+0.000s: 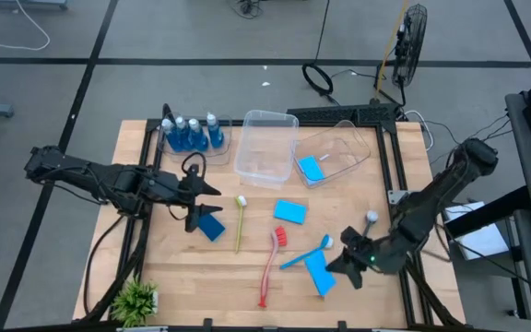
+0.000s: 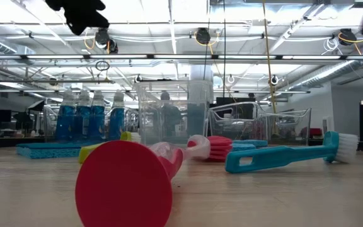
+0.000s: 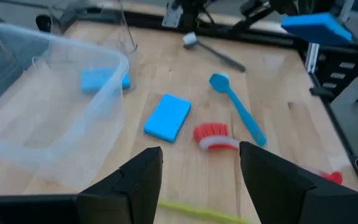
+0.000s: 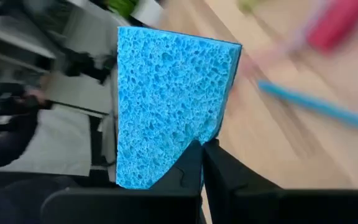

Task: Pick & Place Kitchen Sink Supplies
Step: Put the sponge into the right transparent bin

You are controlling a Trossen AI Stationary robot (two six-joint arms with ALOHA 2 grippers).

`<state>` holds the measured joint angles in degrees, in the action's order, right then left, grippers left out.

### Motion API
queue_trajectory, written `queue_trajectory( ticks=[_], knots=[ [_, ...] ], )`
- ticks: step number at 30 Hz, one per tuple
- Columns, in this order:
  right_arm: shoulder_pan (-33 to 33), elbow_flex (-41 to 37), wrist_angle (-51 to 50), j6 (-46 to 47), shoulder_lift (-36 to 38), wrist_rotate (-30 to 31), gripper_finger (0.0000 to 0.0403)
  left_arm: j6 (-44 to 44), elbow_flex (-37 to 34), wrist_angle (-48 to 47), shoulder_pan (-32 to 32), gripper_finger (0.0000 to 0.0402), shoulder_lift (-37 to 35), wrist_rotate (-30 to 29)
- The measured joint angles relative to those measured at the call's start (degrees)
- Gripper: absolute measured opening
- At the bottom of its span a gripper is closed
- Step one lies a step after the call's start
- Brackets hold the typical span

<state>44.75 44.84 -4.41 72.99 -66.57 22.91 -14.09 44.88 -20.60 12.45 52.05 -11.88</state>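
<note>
Right wrist view shows the right claw (image 4: 202, 148) pinching a sponge (image 4: 169, 102) by its edge, lifted off the desk (image 1: 173, 267), probably for carrying to a tub (image 1: 335, 152); the left claw (image 3: 201, 171) hovers open.

Both arms were dark, jointed and slim; a black cable looped above the left arm (image 1: 90, 175), whose fingers (image 3: 138, 180) were broad, black wedges.

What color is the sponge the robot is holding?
Blue. The right gripper pinches the sponge; the right wrist view shows it best.
</note>
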Motion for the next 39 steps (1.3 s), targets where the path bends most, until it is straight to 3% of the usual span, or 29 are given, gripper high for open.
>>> queue_trajectory(
  ticks=[6, 13, 17, 19, 23, 32, 39],
  knots=[
    [-6.18, 0.0, 0.93, -18.98, 7.54, 0.69, 0.0, 0.92, 0.0, 3.51, 0.0, 0.0216, 0.0, -0.02],
    [-16.43, 0.0, 8.53, -42.51, 16.43, -9.15, 0.0, 0.92, 0.01, 5.99, 0.02, 0.0216, 0.0, -0.02],
    [-22.55, 0.0, 10.74, -50.28, 20.73, -15.38, 0.0, 0.92, 0.0, 7.75, 0.0, 0.0216, 0.0, -0.11],
    [-25.47, 0.0, 10.62, -52.11, 22.44, -15.74, 0.0, 0.93, 0.0, 8.44, 0.02, 0.0216, 0.0, -0.14],
    [-31.21, 0.0, 10.49, -54.77, 24.47, -14.89, 0.0, 1.39, 0.0, 9.14, 0.02, 0.0216, 0.0, -0.15],
    [-44.37, 0.02, 10.1, -60.97, 24.33, -3.5, 0.0, 1.47, 0.02, 10.86, 0.0, 0.0216, 0.0, -1.68],
    [-54.28, 0.07, 9.05, -67.77, 21.6, 0.55, 0.0, 1.49, 0.02, 10.86, 0.0, 0.0216, 0.0, -1.7]
  ],
)
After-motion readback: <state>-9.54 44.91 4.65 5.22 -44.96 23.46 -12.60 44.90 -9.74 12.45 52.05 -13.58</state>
